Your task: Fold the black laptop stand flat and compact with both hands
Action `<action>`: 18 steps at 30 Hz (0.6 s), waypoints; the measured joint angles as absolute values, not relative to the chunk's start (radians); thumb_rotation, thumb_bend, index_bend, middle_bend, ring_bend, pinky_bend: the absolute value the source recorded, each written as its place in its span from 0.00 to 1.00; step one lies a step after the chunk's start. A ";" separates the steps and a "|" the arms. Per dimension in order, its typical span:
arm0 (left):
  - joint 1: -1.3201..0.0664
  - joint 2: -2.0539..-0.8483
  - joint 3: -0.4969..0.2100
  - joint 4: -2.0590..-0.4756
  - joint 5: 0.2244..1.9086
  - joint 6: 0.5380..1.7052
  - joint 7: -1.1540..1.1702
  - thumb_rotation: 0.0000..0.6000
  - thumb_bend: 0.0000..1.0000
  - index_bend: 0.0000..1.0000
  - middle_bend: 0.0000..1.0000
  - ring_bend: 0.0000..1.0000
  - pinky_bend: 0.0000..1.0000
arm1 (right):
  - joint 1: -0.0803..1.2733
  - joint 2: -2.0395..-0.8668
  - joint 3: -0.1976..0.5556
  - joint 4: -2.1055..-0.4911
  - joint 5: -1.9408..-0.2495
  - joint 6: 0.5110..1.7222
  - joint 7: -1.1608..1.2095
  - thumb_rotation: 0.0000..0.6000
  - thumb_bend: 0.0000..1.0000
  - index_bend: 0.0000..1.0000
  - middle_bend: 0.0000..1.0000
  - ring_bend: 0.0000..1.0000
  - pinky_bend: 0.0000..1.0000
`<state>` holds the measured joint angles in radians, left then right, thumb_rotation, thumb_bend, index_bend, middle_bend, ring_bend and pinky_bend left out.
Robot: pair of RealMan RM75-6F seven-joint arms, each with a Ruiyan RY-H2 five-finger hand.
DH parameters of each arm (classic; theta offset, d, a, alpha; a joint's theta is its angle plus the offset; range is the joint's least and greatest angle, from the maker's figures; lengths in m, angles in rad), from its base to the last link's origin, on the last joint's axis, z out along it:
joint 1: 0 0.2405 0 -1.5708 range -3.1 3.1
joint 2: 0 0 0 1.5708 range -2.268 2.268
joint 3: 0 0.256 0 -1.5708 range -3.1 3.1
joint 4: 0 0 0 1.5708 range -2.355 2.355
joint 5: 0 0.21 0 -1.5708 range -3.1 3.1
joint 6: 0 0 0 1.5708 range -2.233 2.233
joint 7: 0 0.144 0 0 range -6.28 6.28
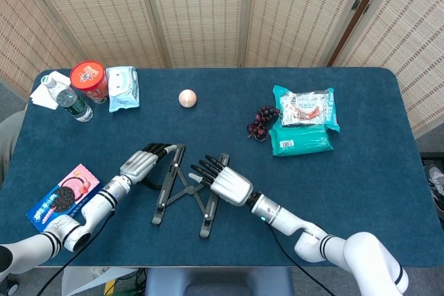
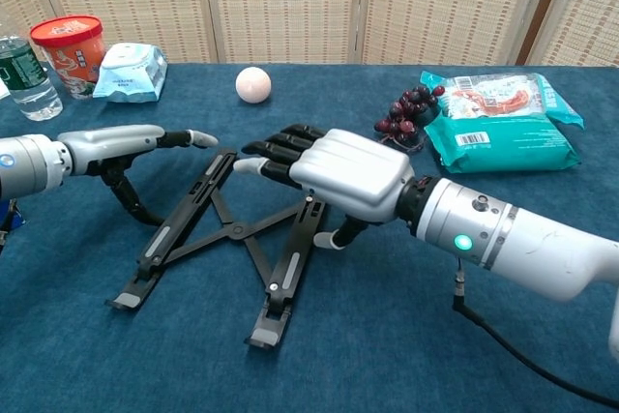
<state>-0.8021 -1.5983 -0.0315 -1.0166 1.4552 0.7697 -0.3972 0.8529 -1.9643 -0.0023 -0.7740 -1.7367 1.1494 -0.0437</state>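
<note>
1. The black laptop stand (image 1: 186, 188) lies near the front middle of the blue table (image 1: 361, 192), its 2 long rails joined by crossed struts and both running roughly from the robot toward the far edge, splayed wider at the near ends than at the far ends.

2. The left hand (image 1: 144, 161) rests flat along the outer side of the stand's left rail, fingers straight and together, thumb hanging below; in the chest view (image 2: 116, 142) its fingertips reach toward the far end of that rail. It holds nothing, and whether the palm is actually touching the rail cannot be told.

3. The right hand (image 1: 223, 179) sits over the stand's right rail, fingers stretched out and slightly apart toward the left hand, clamped on nothing. In the chest view (image 2: 334, 174) its thumb drops down on the outer side of the rail, just beside or touching it; contact is not clear.

4. The stand lies between the 2 hands, each on the outside of its own rail, so the rails' long axes run across the line that joins the hands. A squeeze inward would seem to be what closes the struts.

5. The right hand looks nearer its rail than the left. Judged by the gap between the rails, the fold appears only partly done.

6. A pink ball (image 1: 187, 98) and dark grapes (image 1: 261, 121) sit well beyond the stand.
</note>
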 measured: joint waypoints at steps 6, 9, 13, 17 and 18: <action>-0.803 -1.599 -0.034 -1.022 1.450 0.762 -0.406 1.00 0.13 0.00 0.07 0.00 0.00 | 0.856 -1.990 0.000 -0.737 -1.737 1.166 -0.034 1.00 0.13 0.00 0.00 0.00 0.02; -0.804 -1.599 -0.035 -1.024 1.447 0.757 -0.411 1.00 0.13 0.00 0.07 0.00 0.00 | 0.857 -2.008 0.004 -0.711 -1.738 1.179 -0.032 1.00 0.14 0.00 0.00 0.00 0.01; -0.804 -1.598 -0.036 -1.027 1.444 0.752 -0.415 1.00 0.13 0.00 0.07 0.00 0.00 | 0.860 -2.030 0.008 -0.678 -1.736 1.192 -0.027 1.00 0.13 0.00 0.00 0.00 0.01; -0.804 -1.595 -0.036 -1.033 1.442 0.745 -0.422 1.00 0.13 0.00 0.07 0.00 0.00 | 0.862 -2.050 0.012 -0.649 -1.734 1.207 -0.022 1.00 0.13 0.00 0.00 0.00 0.01; -0.805 -1.594 -0.036 -1.035 1.441 0.743 -0.425 1.00 0.13 0.00 0.07 0.00 0.00 | 0.863 -2.056 0.014 -0.641 -1.733 1.212 -0.020 1.00 0.13 0.00 0.00 0.00 0.01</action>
<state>-0.8050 -1.5944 -0.0362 -1.0348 1.4409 0.7427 -0.4248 0.8629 -2.0558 0.0138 -0.6412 -1.7330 1.2122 -0.0196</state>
